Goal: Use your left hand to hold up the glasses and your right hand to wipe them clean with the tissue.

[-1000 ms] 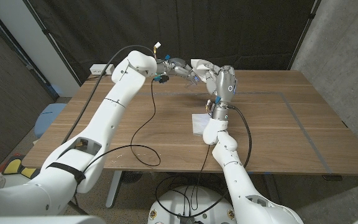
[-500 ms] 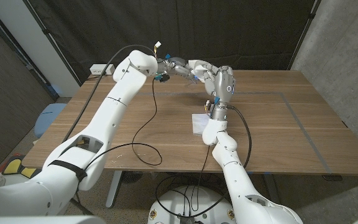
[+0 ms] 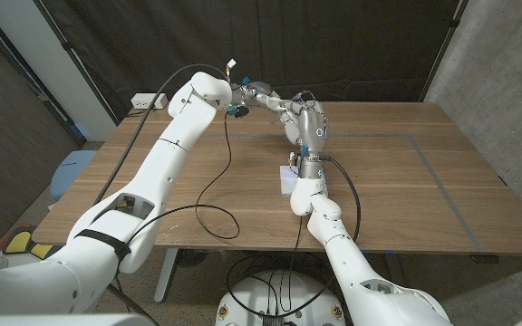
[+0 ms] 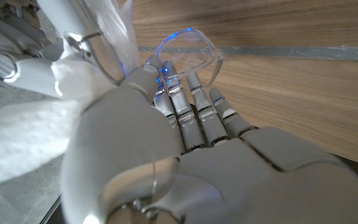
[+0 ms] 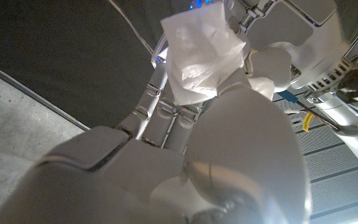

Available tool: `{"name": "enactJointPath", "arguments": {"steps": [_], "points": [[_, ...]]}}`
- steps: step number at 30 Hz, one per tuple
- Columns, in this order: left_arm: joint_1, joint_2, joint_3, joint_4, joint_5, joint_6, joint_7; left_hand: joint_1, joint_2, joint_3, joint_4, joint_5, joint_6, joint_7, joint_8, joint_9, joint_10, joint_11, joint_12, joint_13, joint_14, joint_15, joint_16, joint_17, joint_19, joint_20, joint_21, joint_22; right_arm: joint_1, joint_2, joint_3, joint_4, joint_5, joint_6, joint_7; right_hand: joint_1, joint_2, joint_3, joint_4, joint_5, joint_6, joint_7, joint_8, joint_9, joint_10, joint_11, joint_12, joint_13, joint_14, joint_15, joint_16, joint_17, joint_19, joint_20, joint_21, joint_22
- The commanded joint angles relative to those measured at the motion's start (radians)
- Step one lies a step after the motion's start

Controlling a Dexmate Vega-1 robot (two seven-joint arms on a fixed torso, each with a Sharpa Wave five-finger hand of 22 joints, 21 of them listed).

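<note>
Up over the far side of the wooden table (image 3: pixel 406 181), the left hand (image 3: pixel 265 98) grips the glasses (image 4: pixel 188 50), its fingers (image 4: pixel 191 109) curled behind the clear lens, which the left wrist view shows raised off the table top. Pressed close against that hand is the right hand (image 3: pixel 306 122), its fingers closed on a wad of white tissue (image 5: pixel 201 53); in the right wrist view the tissue bunches at the fingertips, right against the left hand. A flat white square (image 3: pixel 288 179) lies on the table just beneath the right wrist. Black cable (image 3: pixel 208 195) droops from the left arm onto the table.
</note>
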Motion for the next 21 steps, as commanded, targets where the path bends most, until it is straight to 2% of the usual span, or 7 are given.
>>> {"name": "enactJointPath", "arguments": {"steps": [1,5,21], "points": [[-0.012,-0.012,0.011,0.024,0.012,0.002,-0.005,0.007,-0.005,0.009,-0.001,0.007,0.068,0.063,0.001,0.002,0.002,0.0,0.006,0.001,0.013,-0.112,-0.004,0.002,-0.005,-0.002,0.007,0.005,0.025,-0.005,0.01,0.006,0.025,-0.001,0.001,0.01,-0.003,-0.004,0.001,-0.001,0.013,0.0,-0.004,0.004,0.01,-0.001,-0.002,0.005,0.016,-0.073,-0.002,0.005,-0.006,-0.106,0.014,-0.002],[-0.015,-0.017,0.012,0.033,0.015,0.002,-0.007,0.007,-0.006,0.009,-0.001,0.007,0.069,0.057,0.001,0.003,0.003,0.0,0.007,0.0,0.012,-0.113,-0.005,0.004,-0.004,-0.002,0.008,0.005,0.026,0.007,0.037,-0.003,0.026,0.007,0.001,0.011,-0.002,-0.005,0.001,-0.001,0.014,0.0,-0.007,0.004,0.011,-0.002,-0.003,0.007,0.017,-0.073,-0.005,0.004,-0.007,-0.106,0.02,-0.005],[-0.017,-0.026,0.02,0.036,0.04,0.014,-0.009,0.005,-0.006,0.012,0.0,0.008,0.07,0.062,-0.001,0.006,0.001,-0.003,0.008,-0.004,0.013,-0.113,-0.005,0.007,-0.007,-0.002,0.016,0.005,0.029,0.08,0.181,-0.035,0.024,0.046,0.001,0.011,-0.001,-0.009,0.003,-0.002,0.018,0.001,-0.018,0.006,0.012,0.001,-0.012,0.009,0.023,-0.073,-0.012,0.006,-0.016,-0.108,0.046,-0.019]]}}
